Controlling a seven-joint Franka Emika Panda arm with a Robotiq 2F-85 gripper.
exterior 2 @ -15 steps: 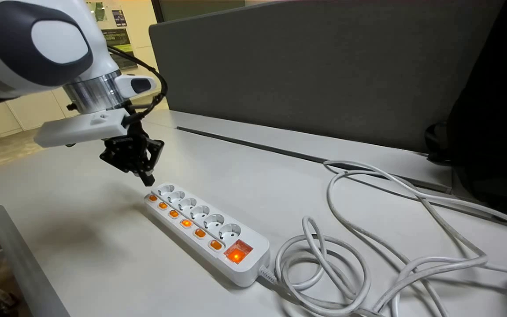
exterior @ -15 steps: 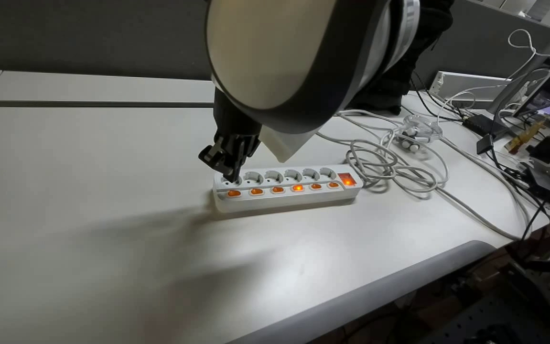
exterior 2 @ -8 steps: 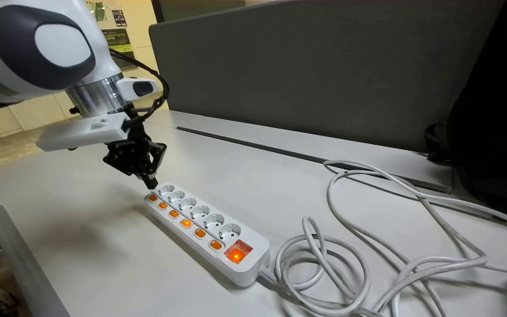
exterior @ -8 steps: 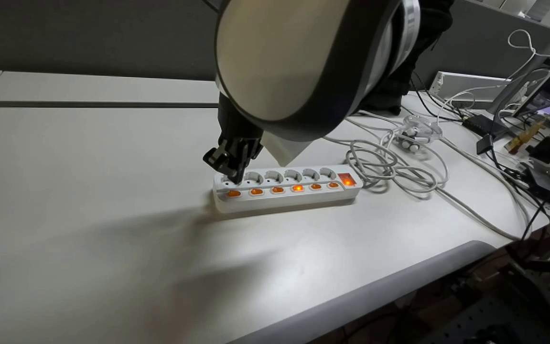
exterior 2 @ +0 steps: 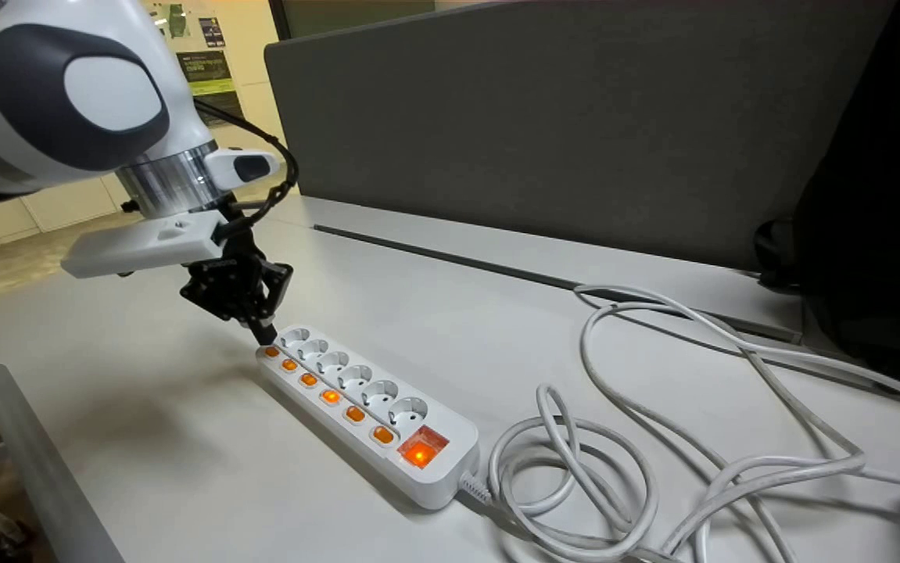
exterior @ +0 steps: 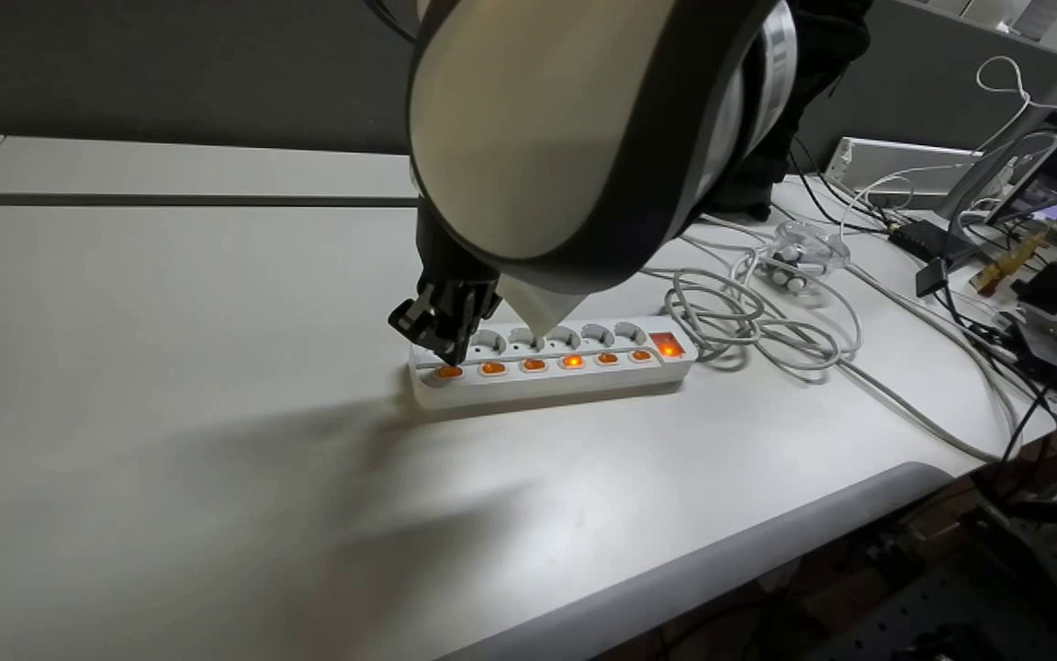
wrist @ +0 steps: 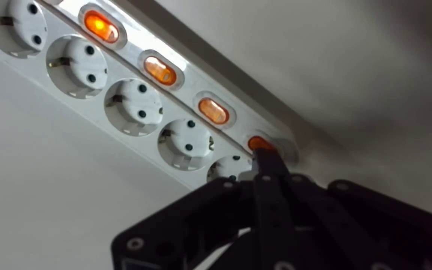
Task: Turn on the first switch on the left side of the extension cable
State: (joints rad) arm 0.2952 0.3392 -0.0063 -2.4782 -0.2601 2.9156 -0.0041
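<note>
Half hides the first switch (wrist: 258, 143), at one end of the extension cable (wrist: 188, 87) on the white desk (exterior: 170, 321), in the wrist view, with the gripper (exterior 2: 264, 337) closed tight and clasping nothing just over it; cannot tell whether touching. Glows in both exterior views at the fourth switch (exterior: 572, 362) from that end and the large red switch (exterior: 667, 345).

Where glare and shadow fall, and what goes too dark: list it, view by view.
Wrist view: white glare runs along the power strip beside the lit switch; the gripper is so dark that little detail shows. In both exterior views: soft-edged shadows lie on the table. In an exterior view: the black bulk at the right edge is almost featureless.
</note>
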